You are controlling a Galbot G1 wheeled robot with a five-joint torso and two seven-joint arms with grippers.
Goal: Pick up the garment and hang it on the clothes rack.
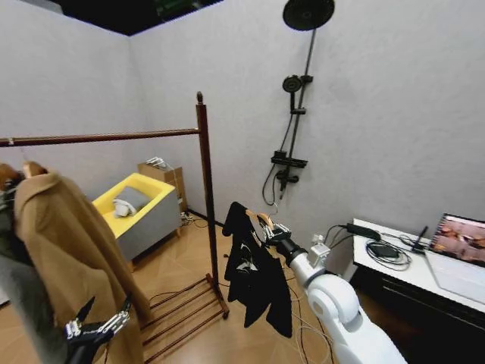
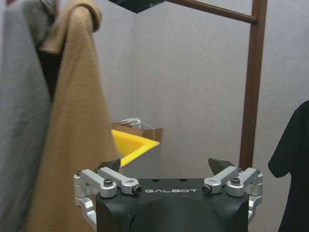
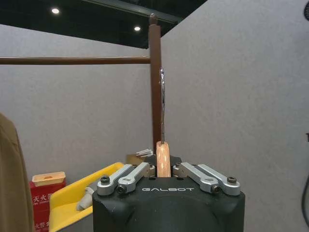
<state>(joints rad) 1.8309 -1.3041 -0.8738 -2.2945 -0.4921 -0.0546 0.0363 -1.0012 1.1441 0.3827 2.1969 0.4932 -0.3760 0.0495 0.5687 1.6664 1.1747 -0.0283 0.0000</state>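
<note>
Left gripper (image 1: 97,327): hung low at the near left in the head view, just in front of the tan coat; its jaws stood apart with nothing between them, as the left wrist view (image 2: 169,176) also showed.
Right gripper (image 1: 274,231): reached forward from the white right arm (image 1: 333,299); its jaws were closed on the wooden hanger (image 3: 162,157), which stood upright between the fingers (image 3: 126,177) in the right wrist view.
Shirt (image 1: 254,277): black, hung from the hanger in the right gripper, off the floor, just to the right of the rack's right post and apart from it.
Hanger hook (image 3: 162,104): metal, rose straight up from the hanger, in line with the post behind it; not on the bar.
Tan coat (image 1: 72,258): hung on the rack's left part, beside a grey jacket (image 2: 21,125).
Clothes rack (image 1: 206,197): dark reddish-brown; top bar (image 1: 106,137) ran left from the knobbed post; slatted shelf (image 1: 182,307) lay near the floor.
Yellow and grey sofa: stood beyond the rack, near the back wall.
Shower fitting (image 1: 292,106): was mounted on the far wall.
White table (image 1: 413,277): at the right, carried cables and a screen (image 1: 458,239).
</note>
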